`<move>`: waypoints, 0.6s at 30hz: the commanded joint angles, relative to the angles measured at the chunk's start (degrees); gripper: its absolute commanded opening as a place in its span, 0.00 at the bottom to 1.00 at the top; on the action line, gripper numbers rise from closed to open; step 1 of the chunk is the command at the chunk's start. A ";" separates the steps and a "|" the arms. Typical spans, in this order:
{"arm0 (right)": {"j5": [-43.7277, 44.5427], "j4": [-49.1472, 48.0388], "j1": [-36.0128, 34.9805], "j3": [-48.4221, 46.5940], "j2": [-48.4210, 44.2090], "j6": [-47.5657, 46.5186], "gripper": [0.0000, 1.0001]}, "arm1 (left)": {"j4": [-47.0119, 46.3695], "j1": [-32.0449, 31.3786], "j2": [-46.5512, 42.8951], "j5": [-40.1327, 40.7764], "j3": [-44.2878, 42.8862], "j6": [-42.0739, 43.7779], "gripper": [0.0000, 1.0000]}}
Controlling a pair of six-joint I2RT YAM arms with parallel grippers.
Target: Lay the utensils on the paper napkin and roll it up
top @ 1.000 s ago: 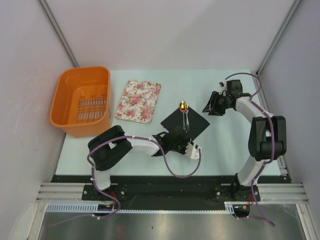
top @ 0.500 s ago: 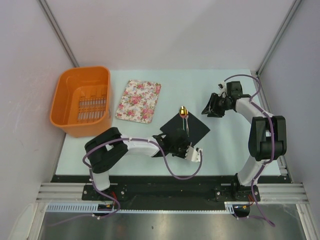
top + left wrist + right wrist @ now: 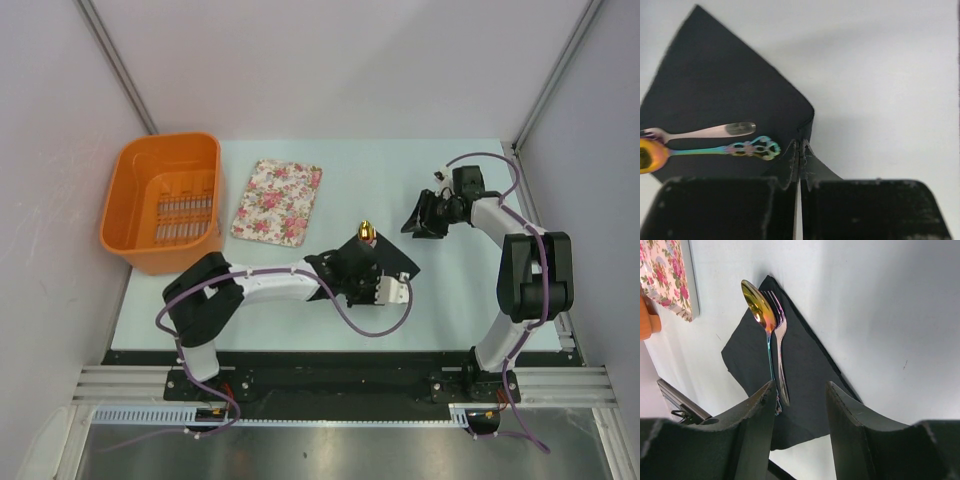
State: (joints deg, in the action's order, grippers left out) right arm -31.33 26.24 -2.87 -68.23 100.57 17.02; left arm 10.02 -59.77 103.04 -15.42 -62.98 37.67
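The left gripper [image 3: 799,150] pinches a lifted corner of the paper napkin [image 3: 725,95], the utensils [image 3: 705,132] lying just beside its jaws. The right gripper [image 3: 800,390] stands half open, empty.

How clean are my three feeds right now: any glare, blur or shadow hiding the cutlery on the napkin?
Top external: even light, but the left arm covers part of the napkin; of the spoon only the gold head shows. Left wrist: fork and spoon sharp, left gripper dark and soft near the lens. Right wrist: bright sheen on the spoon's bowl, right gripper dark, blurred.
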 commanded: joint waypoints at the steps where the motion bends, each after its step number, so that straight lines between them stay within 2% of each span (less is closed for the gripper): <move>1: -1.80 0.04 0.15 0.46 -2.75 -0.76 0.49 | 1.58 2.63 -2.15 -2.07 -4.95 -1.90 0.00; 9: -2.42 -0.66 -0.90 1.16 -3.02 1.00 0.48 | 0.53 6.15 2.33 0.74 -8.91 -1.64 0.00; 18: -4.88 -1.28 -3.89 5.82 -4.77 2.76 0.48 | -1.93 8.09 5.24 2.67 -8.74 -2.07 0.02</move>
State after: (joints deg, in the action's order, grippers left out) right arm -33.74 25.58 -5.32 -64.20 98.56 18.59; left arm 10.74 -52.25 107.61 -13.63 -70.30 36.84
